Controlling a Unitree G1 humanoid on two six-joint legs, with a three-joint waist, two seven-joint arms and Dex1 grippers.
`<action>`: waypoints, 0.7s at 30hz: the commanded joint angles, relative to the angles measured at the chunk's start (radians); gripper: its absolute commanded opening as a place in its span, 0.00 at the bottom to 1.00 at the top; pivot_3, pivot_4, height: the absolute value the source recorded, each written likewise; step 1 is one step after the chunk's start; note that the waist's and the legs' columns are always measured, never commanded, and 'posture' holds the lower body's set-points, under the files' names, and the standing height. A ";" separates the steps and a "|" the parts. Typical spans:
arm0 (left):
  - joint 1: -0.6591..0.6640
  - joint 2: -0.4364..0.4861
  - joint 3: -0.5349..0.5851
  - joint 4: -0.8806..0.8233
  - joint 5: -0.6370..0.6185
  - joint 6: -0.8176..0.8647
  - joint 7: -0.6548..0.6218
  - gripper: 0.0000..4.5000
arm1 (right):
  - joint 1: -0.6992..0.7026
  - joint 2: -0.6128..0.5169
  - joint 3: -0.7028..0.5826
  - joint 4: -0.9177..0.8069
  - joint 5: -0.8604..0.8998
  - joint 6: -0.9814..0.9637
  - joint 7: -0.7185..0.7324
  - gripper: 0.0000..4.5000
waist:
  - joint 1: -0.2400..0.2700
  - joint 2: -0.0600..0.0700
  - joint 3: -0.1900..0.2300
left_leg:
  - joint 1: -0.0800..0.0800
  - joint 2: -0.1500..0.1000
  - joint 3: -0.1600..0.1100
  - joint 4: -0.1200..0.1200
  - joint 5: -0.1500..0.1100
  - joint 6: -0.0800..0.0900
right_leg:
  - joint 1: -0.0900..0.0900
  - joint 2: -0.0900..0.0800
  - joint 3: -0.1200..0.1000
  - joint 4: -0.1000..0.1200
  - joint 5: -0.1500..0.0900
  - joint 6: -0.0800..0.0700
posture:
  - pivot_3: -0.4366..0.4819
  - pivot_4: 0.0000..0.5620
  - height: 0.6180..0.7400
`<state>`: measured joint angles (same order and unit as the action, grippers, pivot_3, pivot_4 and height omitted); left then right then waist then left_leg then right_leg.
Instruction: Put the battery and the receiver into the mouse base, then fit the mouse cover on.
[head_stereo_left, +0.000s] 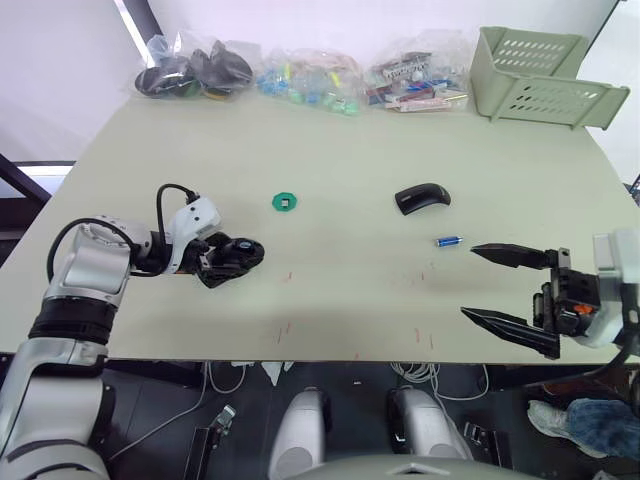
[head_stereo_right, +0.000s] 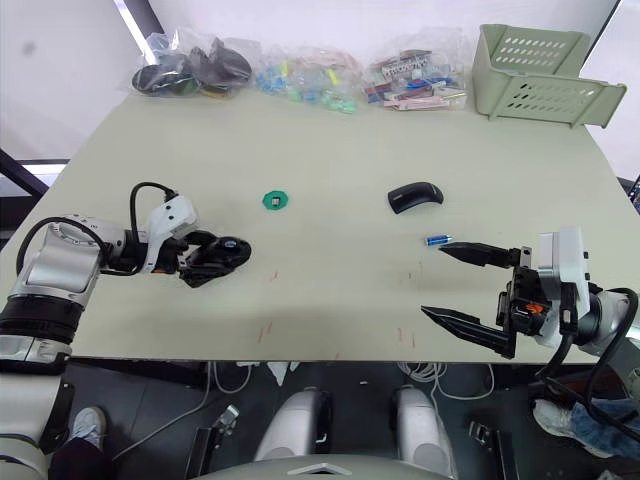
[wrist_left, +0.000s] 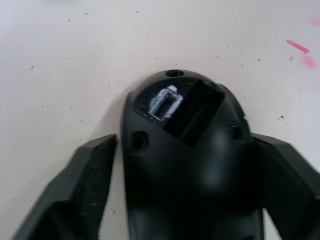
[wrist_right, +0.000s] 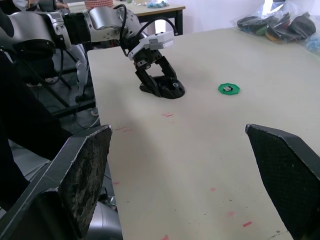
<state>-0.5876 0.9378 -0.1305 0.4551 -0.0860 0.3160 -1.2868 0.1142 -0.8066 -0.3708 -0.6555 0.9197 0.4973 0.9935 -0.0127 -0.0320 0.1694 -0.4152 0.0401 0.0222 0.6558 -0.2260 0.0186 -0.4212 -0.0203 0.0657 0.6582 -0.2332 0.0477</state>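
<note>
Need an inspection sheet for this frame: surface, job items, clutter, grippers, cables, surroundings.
Surface: pale table, faint red marks near the front edge.
Job's things: mouse base between the left gripper's fingers, compartment open; battery lying loose near the right gripper; mouse cover alone mid-table; receiver sitting on the green disc.
Clutter: bags of parts along the far edge; green basket at the far right corner.
Grippers: left gripper closing on the base; right gripper open, holding nothing.
Cables: black cable looped at the left wrist.
Surroundings: white cables under the table.
</note>
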 joint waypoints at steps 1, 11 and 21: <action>-0.005 0.007 0.010 0.001 0.005 -0.030 -0.013 0.67 | -0.007 -0.003 -0.028 -0.020 0.013 -0.020 0.001 1.00 | 0.000 0.000 0.000 | 0.000 0.000 0.000 0.000 0.000 0.000 | 0.000 0.000 0.000 0.000 0.000 0.000 | 0.48 0.27 1.00; 0.073 0.024 0.050 -0.277 -0.094 0.022 -0.087 0.67 | -0.014 -0.012 -0.027 0.004 0.000 -0.019 0.017 1.00 | 0.000 0.000 0.000 | -0.001 0.000 0.000 0.001 0.000 0.000 | 0.000 0.000 0.000 0.000 0.001 -0.001 | 0.48 0.27 1.00; 0.007 -0.020 -0.135 -0.717 -0.073 0.367 -0.015 0.67 | 0.006 -0.037 -0.062 0.021 -0.008 -0.017 0.041 1.00 | 0.000 0.000 0.000 | 0.000 0.000 0.000 0.006 0.000 0.000 | 0.002 0.001 0.001 0.002 -0.001 0.000 | 0.48 0.27 1.00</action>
<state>-0.5291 0.9206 -0.2153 -0.1548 -0.1679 0.5818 -1.3087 0.1142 -0.8266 -0.3837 -0.6226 0.9086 0.4958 1.0228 -0.0125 -0.0321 0.1697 -0.4159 0.0405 0.0215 0.6631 -0.2261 0.0186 -0.4193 -0.0193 0.0660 0.6603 -0.2338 0.0478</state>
